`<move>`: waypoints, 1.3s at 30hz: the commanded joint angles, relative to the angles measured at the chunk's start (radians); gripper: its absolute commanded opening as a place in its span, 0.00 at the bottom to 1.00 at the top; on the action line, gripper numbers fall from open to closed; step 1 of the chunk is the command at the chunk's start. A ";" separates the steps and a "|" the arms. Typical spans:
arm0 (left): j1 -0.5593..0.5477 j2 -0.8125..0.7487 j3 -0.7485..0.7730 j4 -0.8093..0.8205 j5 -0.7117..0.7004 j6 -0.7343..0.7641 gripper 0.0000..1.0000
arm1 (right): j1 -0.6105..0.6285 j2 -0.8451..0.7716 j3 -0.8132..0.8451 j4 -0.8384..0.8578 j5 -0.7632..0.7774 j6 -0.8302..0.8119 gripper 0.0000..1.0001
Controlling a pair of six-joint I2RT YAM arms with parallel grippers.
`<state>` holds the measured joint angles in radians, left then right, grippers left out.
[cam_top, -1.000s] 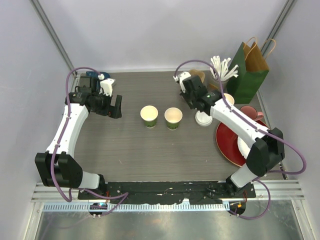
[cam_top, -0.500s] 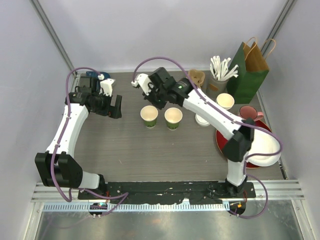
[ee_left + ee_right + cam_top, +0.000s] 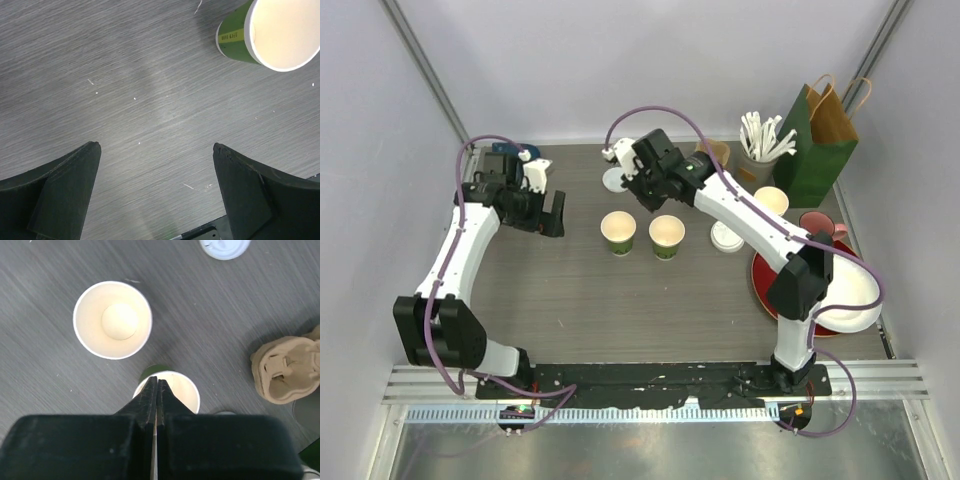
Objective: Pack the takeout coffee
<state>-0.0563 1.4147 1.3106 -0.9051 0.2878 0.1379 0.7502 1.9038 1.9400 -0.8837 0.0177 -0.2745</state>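
1. Your right gripper (image 3: 643,197) is stretched across the table (image 3: 580,300). Its two fingers are pressed flat together, and nothing shows between them.
2. In the right wrist view, those closed fingertips hang over the rim of the right cup (image 3: 666,235) and hide part of its mouth. They do not touch it.
3. The left cup (image 3: 618,231) stands upright just beside the right cup without touching it. Its mouth is uncovered and the cream inside is on show.
4. Neither cup wears a lid. One white lid (image 3: 616,179) lies flat on the table behind the left cup, close to your right wrist. A second lid (image 3: 726,237) lies to the right of the right cup.
5. Your left gripper (image 3: 551,214) hovers over the table to the left of the cups, fingers spread wide and holding nothing. The left wrist view catches the left cup in its top right corner, clear of both fingers.
6. The green paper bag (image 3: 815,140) stands upright at the far right corner, well apart from both cups. The tan pulp carrier (image 3: 715,152) lies at the far edge, to the left of the bag.
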 commanded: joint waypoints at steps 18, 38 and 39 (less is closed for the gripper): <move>-0.166 1.107 1.262 -0.029 -0.329 -0.388 0.74 | -0.167 -0.364 -0.483 0.396 0.163 0.199 0.25; -0.221 1.287 1.283 0.060 -0.361 -0.429 0.67 | -0.170 -0.411 -0.584 0.385 0.225 0.164 0.24; -0.223 1.293 1.283 0.043 -0.358 -0.432 0.66 | -0.170 -0.416 -0.585 0.382 0.229 0.159 0.24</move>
<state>-0.2729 2.6820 2.5584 -0.8433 -0.0944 -0.2813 0.5835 1.5455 1.3590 -0.5377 0.2131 -0.1020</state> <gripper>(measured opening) 0.675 0.246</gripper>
